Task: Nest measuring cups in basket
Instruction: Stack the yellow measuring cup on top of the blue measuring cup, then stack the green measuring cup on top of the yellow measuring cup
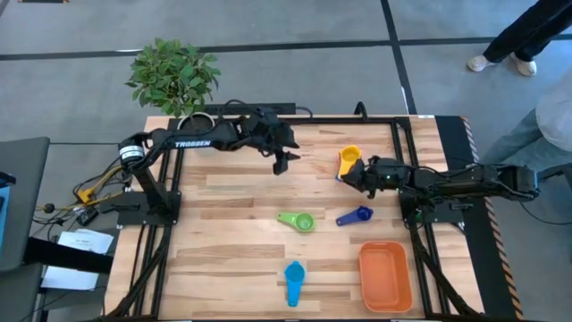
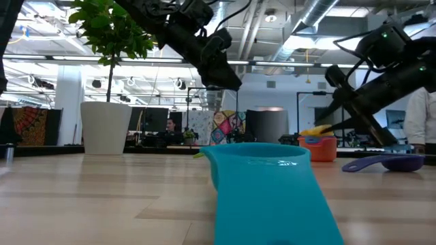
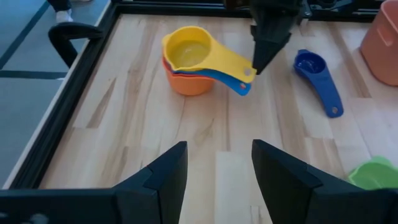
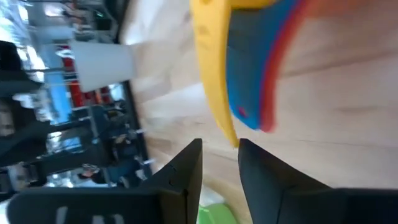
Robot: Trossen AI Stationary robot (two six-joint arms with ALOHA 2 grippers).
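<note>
Left claw (image 1: 281, 165) parted, raised over wooden counter (image 1: 232, 259); green plastic scoop (image 1: 298, 220) mid-counter; nested yellow-orange-blue plastic cup stack (image 1: 349, 161) with right claw (image 1: 344, 178) slightly parted at its handles; shallow orange rectangular plastic basket (image 1: 385, 276) at near right.

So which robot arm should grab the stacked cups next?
Probably the right. Its gripper is already at the handles of the nested cups, and the basket is on its side. The left gripper hangs open, farther off.
</note>
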